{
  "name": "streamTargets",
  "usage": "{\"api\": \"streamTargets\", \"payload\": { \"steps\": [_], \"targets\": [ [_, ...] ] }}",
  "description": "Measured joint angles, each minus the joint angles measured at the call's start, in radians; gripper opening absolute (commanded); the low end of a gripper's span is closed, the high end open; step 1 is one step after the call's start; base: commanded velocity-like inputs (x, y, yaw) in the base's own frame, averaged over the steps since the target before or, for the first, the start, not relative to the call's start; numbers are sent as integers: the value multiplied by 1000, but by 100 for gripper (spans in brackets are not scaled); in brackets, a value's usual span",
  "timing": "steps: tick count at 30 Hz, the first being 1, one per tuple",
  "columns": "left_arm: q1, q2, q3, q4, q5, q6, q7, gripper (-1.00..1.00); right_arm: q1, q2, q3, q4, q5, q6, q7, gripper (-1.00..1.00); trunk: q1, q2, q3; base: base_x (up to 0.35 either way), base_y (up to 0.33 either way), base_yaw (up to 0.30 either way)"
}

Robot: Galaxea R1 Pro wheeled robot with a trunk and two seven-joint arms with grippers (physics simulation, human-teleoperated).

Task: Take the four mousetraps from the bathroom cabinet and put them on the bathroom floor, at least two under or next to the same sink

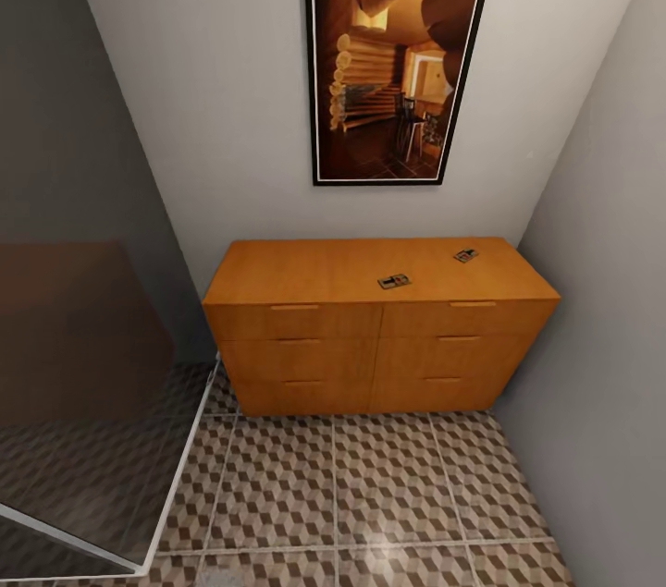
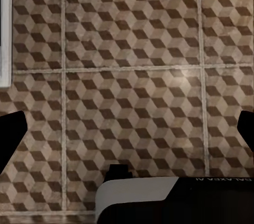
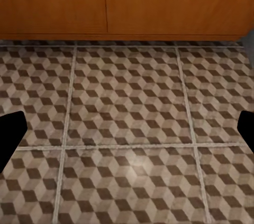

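Note:
The orange-brown cabinet (image 1: 379, 328) stands against the far wall, all its drawers closed. Two mousetraps lie on its top, one near the front middle (image 1: 394, 281) and one toward the back right (image 1: 466, 255); any others are out of view. The cube-patterned bathroom floor (image 1: 370, 495) spreads out in front of it. In the right wrist view, my right gripper (image 3: 127, 134) is open above the floor, facing the cabinet's base (image 3: 121, 1). My left gripper (image 2: 127, 136) is open too, over bare tiles. The bathroom sink is out of view.
A glass shower panel with a white frame (image 1: 176, 485) borders the floor on the left. A grey wall (image 1: 610, 337) closes the right side. A framed picture (image 1: 398, 51) hangs above the cabinet. Part of my own white body (image 2: 137, 197) shows in the left wrist view.

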Motion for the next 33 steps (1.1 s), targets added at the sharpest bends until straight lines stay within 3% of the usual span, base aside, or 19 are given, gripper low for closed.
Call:
{"api": "streamTargets", "payload": {
  "steps": [7,14,18,20,25,33],
  "targets": [
    [0,5,0,123,4,-83,-2,100,0,1,-2,-10,1,5,-3,100,0,0,0,0,0,0],
    [0,3,0,319,6,-278,-5,100,-1,-9,-3,-81,3,78,-7,100,0,0,0,0,0,0],
    [0,-1,0,377,7,-370,-7,100,-2,-25,-4,-199,3,184,-7,100,0,0,0,0,0,0],
    [0,-2,0,398,8,-406,-7,100,-3,-44,-4,-316,3,292,-6,100,0,0,0,0,0,0],
    [0,-3,0,413,8,-434,-8,100,-3,-71,-5,-547,2,519,-3,100,0,0,0,0,0,0],
    [0,-2,-1,418,8,-444,-8,100,-3,-82,-5,-781,2,699,-4,100,0,0,0,0,0,0]
  ]
}}
